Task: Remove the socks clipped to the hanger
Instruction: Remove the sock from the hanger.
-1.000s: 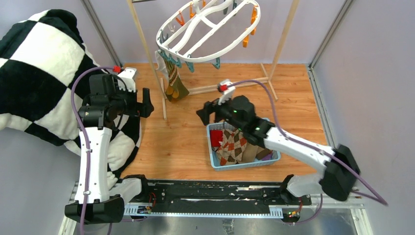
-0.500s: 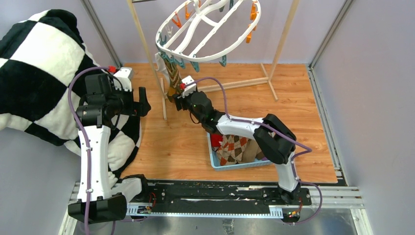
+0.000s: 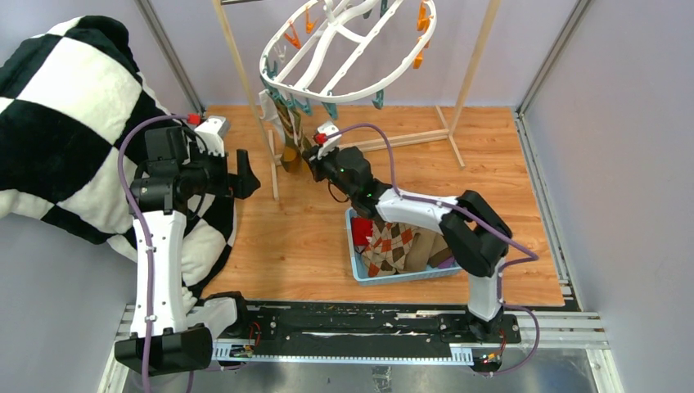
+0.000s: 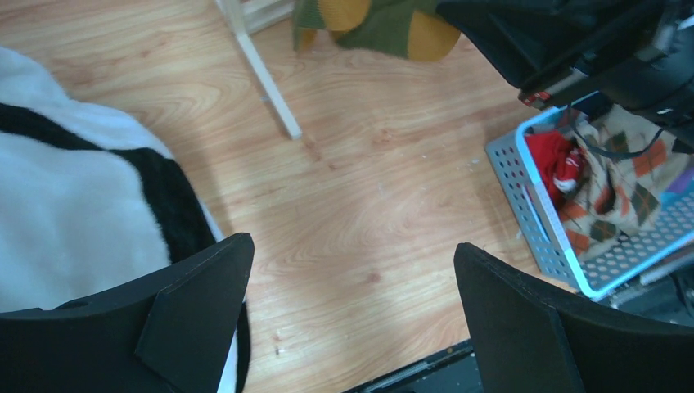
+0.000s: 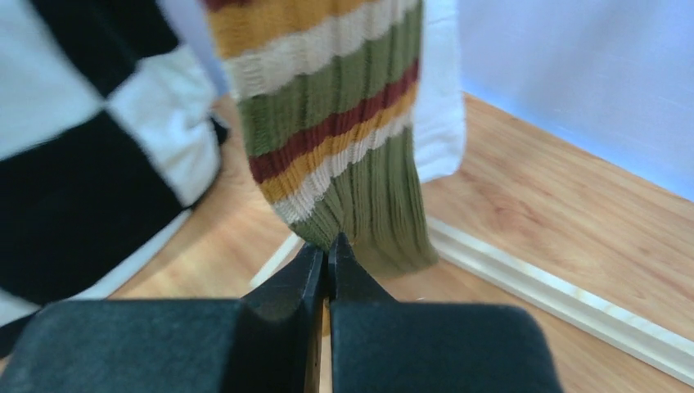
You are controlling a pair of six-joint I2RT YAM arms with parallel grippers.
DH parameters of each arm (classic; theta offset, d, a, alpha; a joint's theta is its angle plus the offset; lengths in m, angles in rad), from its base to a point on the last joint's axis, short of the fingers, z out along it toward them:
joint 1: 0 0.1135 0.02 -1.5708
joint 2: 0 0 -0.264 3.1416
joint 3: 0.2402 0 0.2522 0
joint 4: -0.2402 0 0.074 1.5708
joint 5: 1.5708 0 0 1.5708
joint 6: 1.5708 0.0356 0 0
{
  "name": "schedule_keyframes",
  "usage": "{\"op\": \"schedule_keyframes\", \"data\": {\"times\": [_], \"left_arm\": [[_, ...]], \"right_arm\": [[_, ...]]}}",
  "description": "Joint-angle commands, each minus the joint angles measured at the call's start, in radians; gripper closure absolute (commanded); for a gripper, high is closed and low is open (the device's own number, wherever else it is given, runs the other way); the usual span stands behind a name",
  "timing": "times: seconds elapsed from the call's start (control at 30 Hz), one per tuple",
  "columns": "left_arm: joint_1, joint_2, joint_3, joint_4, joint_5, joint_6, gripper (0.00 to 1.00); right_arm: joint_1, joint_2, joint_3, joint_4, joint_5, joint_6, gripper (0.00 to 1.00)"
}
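The white oval hanger hangs at the back with orange and teal clips on its rim. An olive sock striped in yellow, red and cream dangles from its left end, its yellow toe showing in the left wrist view. My right gripper is shut, its tips pinched on this sock's lower edge. A white sock hangs behind it. My left gripper stands open over bare floor, left of the rack.
A blue basket near the front holds argyle, red and other socks. The light wooden rack's leg stands between the two grippers. A black-and-white checked blanket fills the left side. Walls close in the right.
My right arm swung from above the basket to the hanging striped sock, and its jaws went from open to shut. The hanger swayed slightly. The left arm barely moved.
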Motion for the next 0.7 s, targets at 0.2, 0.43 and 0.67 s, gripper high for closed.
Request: {"op": "schedule_keyframes", "data": {"times": [0.2, 0.43, 0.67], "left_arm": [[0.007, -0.028, -0.097, 0.012, 0.427, 0.034, 0.00], [-0.029, -0.047, -0.159, 0.010, 0.617, 0.062, 0.00], [-0.119, -0.051, -0.227, 0.009, 0.654, 0.097, 0.00]], "right_arm": [[-0.075, -0.331, -0.231, 0.104, -0.662, 0.470, 1.00], [-0.098, -0.264, -0.304, 0.559, -0.841, 0.907, 1.00], [-0.079, -0.206, -0.275, 0.746, -0.848, 1.069, 1.00]]}}
